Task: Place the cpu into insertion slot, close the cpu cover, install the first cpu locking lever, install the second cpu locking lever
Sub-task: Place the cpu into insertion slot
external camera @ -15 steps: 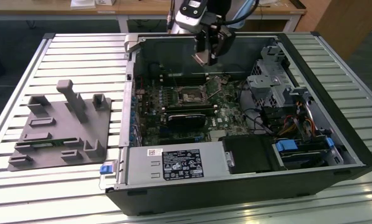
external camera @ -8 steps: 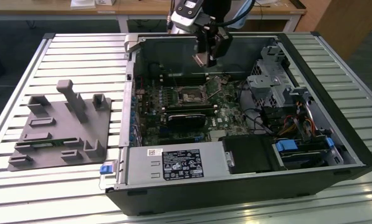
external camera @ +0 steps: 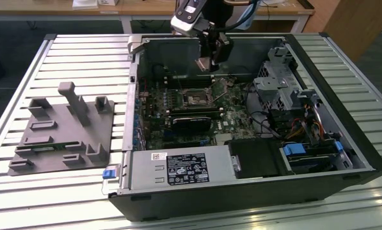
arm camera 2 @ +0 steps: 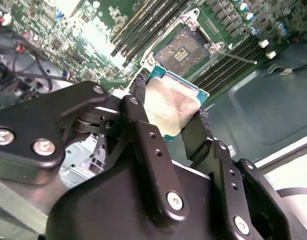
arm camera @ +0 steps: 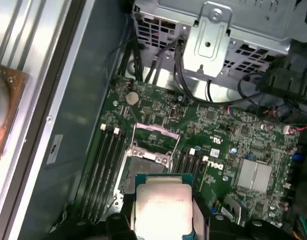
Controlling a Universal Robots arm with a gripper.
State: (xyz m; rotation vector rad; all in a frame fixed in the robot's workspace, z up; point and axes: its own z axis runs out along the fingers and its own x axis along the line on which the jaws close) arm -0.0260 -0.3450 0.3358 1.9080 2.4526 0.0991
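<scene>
My gripper (external camera: 207, 63) hangs over the far part of an open computer case, shut on the cpu (arm camera 2: 173, 100), a flat square chip with a dull silvery top and a green edge. Both wrist views show the black fingers (arm camera 2: 141, 95) clamping two opposite sides of the cpu (arm camera: 162, 205). The chip is held in the air, above and apart from the insertion slot (arm camera: 146, 167), whose dark centre lies bare on the green motherboard (arm camera: 213, 125). In the exterior view the insertion slot (external camera: 196, 99) sits below and in front of the gripper. The cpu cover (arm camera: 156, 134) stands swung open at the slot's right edge.
Memory slots (arm camera: 106, 165) flank the socket. A long black block (external camera: 192, 120) lies just in front of it. A metal drive cage (external camera: 280, 86) and cables fill the case toward the exterior view's right, with a power supply (external camera: 178, 167) in front. A grey fixture plate (external camera: 63, 129) rests on the slatted table.
</scene>
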